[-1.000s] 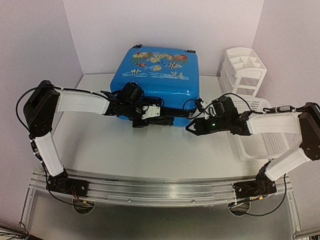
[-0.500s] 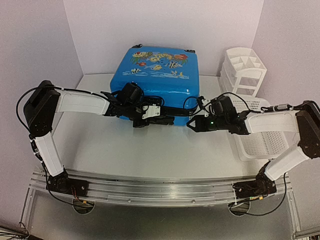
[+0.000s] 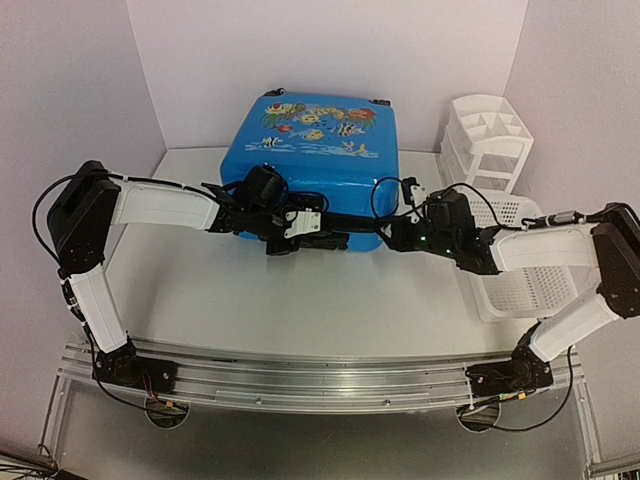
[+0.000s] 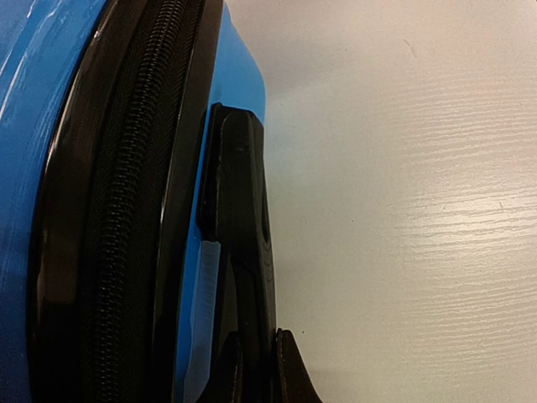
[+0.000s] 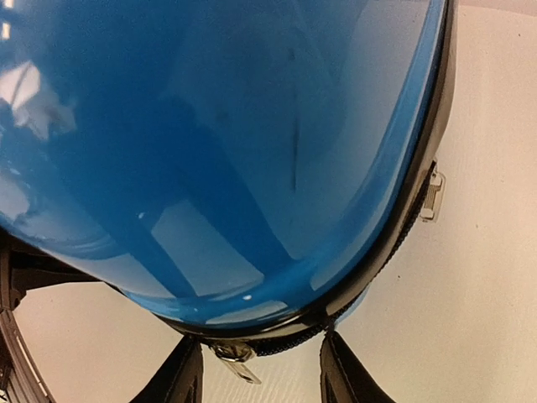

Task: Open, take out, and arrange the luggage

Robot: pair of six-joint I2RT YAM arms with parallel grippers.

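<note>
luggage (image 3: 318, 150) closed, flat at back centre of table (image 3: 250, 300) | right gripper (image 5: 256, 363) moved in to near-right corner, jaws narrowed, straddling zip pull (image 5: 235, 357) | left gripper (image 4: 256, 374) unmoved, shut at handle (image 4: 239, 185) | room in front, basket (image 3: 520, 290) close right

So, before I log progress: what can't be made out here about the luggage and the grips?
- Inside of the luggage: all views, lid shut.
- What, if anything, the shut left jaws pinch: left wrist, dark parts merge at the bottom edge; top, too small.
- Part of the basket: top, right arm crosses it.
</note>
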